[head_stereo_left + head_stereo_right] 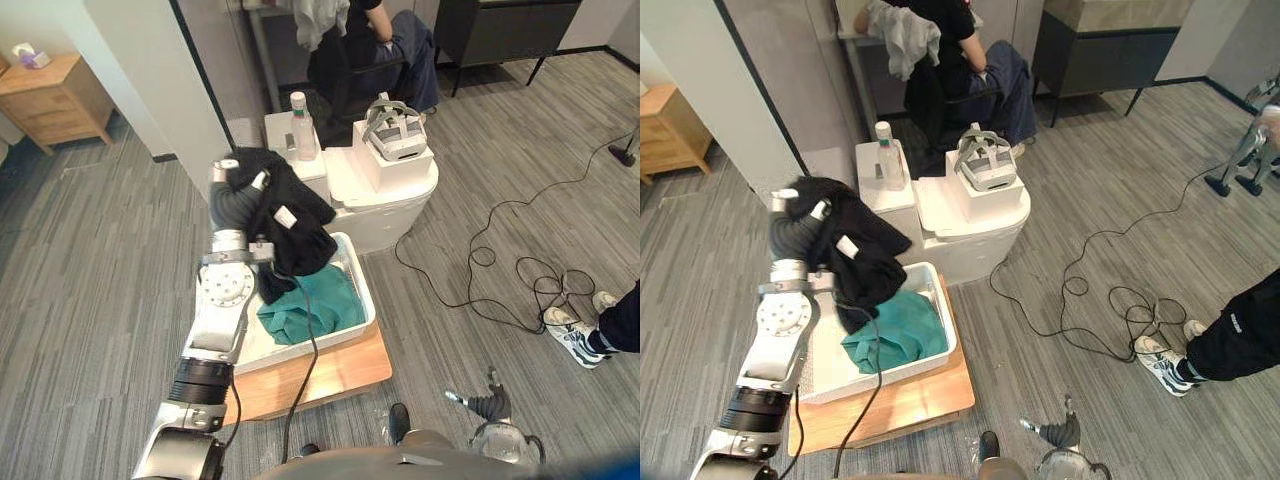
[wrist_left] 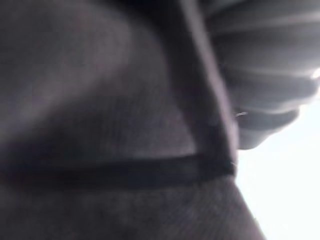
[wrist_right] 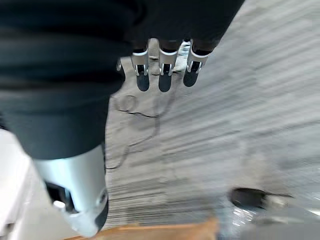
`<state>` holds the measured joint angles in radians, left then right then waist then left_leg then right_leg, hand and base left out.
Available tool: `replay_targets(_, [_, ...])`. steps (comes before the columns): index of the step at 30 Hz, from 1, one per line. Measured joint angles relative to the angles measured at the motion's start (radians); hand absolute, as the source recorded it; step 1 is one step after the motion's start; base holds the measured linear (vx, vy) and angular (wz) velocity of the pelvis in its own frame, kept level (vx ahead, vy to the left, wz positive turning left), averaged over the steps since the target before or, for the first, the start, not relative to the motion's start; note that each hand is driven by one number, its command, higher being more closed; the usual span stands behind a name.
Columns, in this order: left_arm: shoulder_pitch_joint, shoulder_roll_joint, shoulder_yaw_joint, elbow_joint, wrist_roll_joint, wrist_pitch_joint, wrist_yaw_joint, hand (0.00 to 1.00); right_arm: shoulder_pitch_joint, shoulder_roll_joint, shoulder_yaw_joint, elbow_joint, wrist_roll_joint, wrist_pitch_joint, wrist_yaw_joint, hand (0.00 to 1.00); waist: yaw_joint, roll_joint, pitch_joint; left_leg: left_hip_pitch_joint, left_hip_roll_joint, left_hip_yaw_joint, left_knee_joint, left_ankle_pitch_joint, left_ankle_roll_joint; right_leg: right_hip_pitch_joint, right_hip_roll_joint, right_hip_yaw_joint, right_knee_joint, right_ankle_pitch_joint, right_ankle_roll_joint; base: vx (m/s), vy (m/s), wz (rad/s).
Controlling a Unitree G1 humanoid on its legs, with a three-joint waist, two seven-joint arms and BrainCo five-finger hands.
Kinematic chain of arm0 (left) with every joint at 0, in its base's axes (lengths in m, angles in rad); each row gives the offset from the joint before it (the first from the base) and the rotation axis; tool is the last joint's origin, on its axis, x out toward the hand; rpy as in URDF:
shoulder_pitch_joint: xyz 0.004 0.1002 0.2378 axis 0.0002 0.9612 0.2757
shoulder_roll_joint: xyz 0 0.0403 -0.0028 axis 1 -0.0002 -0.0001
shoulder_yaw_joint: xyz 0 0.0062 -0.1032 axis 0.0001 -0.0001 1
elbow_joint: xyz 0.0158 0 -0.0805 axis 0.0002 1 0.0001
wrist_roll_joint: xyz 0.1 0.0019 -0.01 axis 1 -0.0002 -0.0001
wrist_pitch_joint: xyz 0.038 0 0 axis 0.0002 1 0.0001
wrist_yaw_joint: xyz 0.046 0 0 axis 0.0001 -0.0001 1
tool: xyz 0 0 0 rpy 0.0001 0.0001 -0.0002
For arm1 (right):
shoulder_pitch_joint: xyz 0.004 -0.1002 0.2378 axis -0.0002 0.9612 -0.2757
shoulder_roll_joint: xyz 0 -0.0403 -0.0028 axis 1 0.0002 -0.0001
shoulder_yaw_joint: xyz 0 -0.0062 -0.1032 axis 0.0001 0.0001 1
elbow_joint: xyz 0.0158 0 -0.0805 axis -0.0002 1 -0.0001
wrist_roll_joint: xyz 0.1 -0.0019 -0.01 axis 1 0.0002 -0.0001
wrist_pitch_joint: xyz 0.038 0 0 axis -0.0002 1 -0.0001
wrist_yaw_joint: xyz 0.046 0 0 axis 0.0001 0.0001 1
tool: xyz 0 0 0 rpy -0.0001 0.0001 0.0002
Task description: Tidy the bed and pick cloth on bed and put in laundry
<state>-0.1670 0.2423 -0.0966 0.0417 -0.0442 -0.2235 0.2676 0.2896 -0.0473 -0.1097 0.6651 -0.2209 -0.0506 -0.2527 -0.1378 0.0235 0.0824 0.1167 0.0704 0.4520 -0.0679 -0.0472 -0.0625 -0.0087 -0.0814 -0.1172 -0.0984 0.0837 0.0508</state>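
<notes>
The left hand (image 1: 234,203) carries the crumpled black cloth (image 1: 295,225) above the white plastic laundry tub (image 1: 264,349) holding teal fabric (image 1: 312,305). Next, probably lower and release. The right hand (image 3: 165,70) hangs slack.

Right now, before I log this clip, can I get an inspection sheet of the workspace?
Surface: wooden board on grey carpet, carrying a white bin.
Job's things: black cloth hanging from the left hand at the bin's far end; teal cloth lying in the bin.
Clutter: bottle and headset on the white stand behind the bin.
Hands: left hand closed on the black cloth; right hand open, empty, low over the carpet.
Cables: black cable looping on the carpet right of the stand.
Surroundings: wooden nightstand, a seated person, another person's shoe.
</notes>
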Motion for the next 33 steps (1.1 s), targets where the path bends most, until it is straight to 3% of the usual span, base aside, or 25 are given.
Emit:
replay_targets(9, [0.067, -0.003, -0.06, 0.135, 0.19, 0.025, -0.025, 1.0, -0.024, -0.013, -0.004, 0.137, 0.0, 0.001, 0.005, 0.0, -0.014, 0.004, 0.021, 0.003, 0.001, 0.032, -0.023, -0.001, -0.005, -0.022, 0.008, 0.021, -0.003, 0.001, 0.003, -0.03, -0.016, -0.1])
replay_targets(16, [0.066, -0.003, -0.035, 0.238, 0.375, 0.098, -0.013, 1.0, -0.059, -0.01, -0.105, 0.274, 0.055, 0.007, 0.004, 0.0, -0.012, 0.008, 0.029, -0.025, 0.001, 0.034, -0.027, 0.001, -0.005, -0.052, 0.009, 0.014, 0.003, 0.001, 0.004, 0.03, -0.012, -0.01])
replay_targets(21, [0.059, -0.004, 0.06, 0.328, 0.524, 0.174, 0.013, 1.0, -0.055, 0.007, -0.162, 0.294, 0.093, 0.027, 0.005, 0.0, -0.01, 0.0, 0.051, -0.025, 0.005, 0.054, -0.016, -0.009, -0.018, -0.053, 0.009, 0.014, 0.003, 0.007, 0.013, -0.01, -0.003, -0.06])
replay_targets(22, [0.059, -0.004, 0.081, 0.348, 0.54, 0.191, 0.013, 0.0, -0.053, 0.01, -0.17, 0.294, 0.1, 0.032, 0.006, 0.0, -0.008, 0.0, 0.052, -0.027, 0.006, 0.061, -0.011, -0.012, -0.022, -0.054, 0.009, 0.015, 0.003, 0.007, 0.013, -0.04, -0.017, -0.08])
replay_targets(28, [0.062, -0.02, 0.142, 0.369, 0.545, 0.219, -0.007, 0.0, -0.049, 0.03, -0.193, 0.254, 0.1, 0.043, 0.014, 0.0, 0.019, -0.001, 0.069, -0.066, 0.036, 0.111, 0.06, -0.059, -0.032, -0.08, 0.019, 0.02, 0.003, 0.002, 0.005, -0.06, -0.047, -0.19])
replay_targets(31, [0.079, -0.067, 0.144, 0.338, 0.545, 0.226, -0.031, 0.0, -0.051, 0.033, -0.192, 0.23, 0.1, 0.043, 0.016, 0.0, 0.021, 0.007, 0.074, -0.088, 0.05, 0.121, 0.078, -0.072, -0.035, -0.092, 0.026, 0.02, 0.004, 0.001, 0.004, 0.0, -0.056, -0.02])
replay_targets(33, [0.116, -0.12, 0.142, 0.232, 0.546, 0.237, -0.048, 0.0, -0.051, 0.036, -0.188, 0.216, 0.1, 0.043, 0.019, 0.0, 0.027, 0.007, 0.074, -0.095, 0.059, 0.122, 0.096, -0.083, -0.035, -0.091, 0.03, 0.018, 0.004, -0.001, 0.0, 0.02, -0.043, 0.0])
